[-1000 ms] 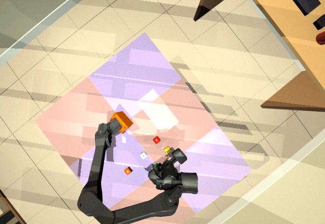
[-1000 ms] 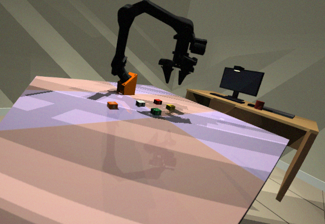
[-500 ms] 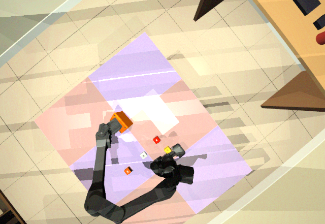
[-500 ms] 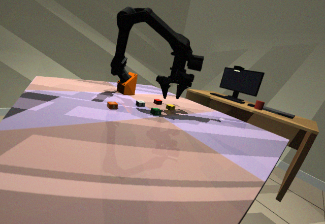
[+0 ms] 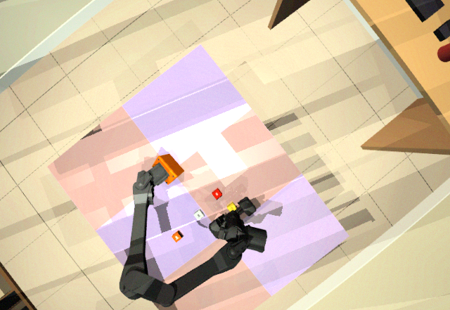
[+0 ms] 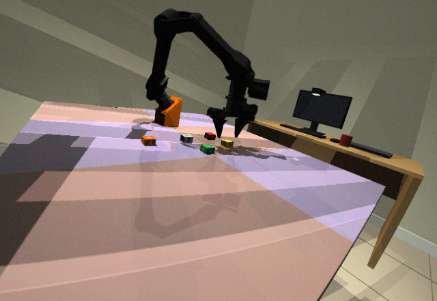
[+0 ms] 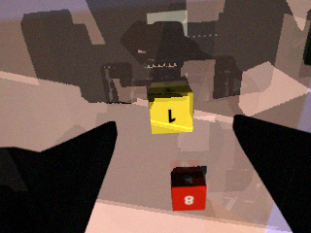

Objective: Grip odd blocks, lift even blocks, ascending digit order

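Spread and empty, the hand (image 6: 228, 136) hovers over the yellow block (image 7: 171, 115), digit 1; next: descend, pinch, release.

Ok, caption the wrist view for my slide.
Open tool hovering above the yellow block, red 8 block nearby.

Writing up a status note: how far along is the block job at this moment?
Nothing shows any block as finished. In hand: the open, empty gripper hangs over the yellow block, fingers apart, not touching it; its digit looks like a 1, so a squeeze without lifting seems next. Left: the red block marked 8, plus the green, white and orange blocks.
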Available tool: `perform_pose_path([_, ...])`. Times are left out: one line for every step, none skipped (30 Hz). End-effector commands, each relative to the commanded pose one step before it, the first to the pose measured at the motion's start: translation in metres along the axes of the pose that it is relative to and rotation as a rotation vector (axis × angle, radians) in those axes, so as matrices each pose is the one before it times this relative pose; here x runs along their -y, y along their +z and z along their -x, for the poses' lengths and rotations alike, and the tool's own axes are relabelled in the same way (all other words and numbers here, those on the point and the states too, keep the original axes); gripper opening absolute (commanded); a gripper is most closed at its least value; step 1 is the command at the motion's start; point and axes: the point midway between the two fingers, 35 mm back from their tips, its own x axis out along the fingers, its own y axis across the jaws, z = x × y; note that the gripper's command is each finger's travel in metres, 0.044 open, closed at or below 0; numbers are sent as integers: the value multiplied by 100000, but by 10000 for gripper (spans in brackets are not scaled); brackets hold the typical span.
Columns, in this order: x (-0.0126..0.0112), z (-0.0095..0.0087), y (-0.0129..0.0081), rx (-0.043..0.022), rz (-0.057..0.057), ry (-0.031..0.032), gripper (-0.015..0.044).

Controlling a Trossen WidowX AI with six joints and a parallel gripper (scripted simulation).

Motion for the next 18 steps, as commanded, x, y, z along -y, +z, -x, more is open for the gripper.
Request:
perform_pose_path([10, -862, -237, -132, 924, -682, 400])
perform_pose_path([4, -158, -3, 1, -1, -11, 400])
perform_pose_path([4, -158, -4, 1, -1, -12, 400])
perform_pose_path([5, -158, -4, 1, -2, -13, 400])
perform_pose_path([5, -158, -5, 0, -2, -14, 400])
perform_pose_path([6, -157, -6, 0, -2, -15, 400])
perform_pose_path([6, -157, -7, 0, -2, -15, 400])
perform_pose_path([6, -157, -7, 0, -2, -16, 400])
perform_pose_path([6, -126, -6, 0, -2, -14, 400])
perform_pose_path([3, -75, -4, 0, -1, -8, 400])
perform_pose_path([1, -25, -1, 0, 0, -3, 400])
perform_pose_path([0, 0, 0, 0, 0, 0, 374])
perform_pose_path([0, 0, 0, 0, 0, 0, 348])
perform_pose_path([0, 0, 0, 0, 0, 0, 321])
perform_pose_path([0, 0, 0, 0, 0, 0, 295])
perform_pose_path([0, 0, 0, 0, 0, 0, 269])
perform_pose_path([0, 0, 0, 0, 0, 0, 242])
perform_pose_path([0, 0, 0, 0, 0, 0, 216])
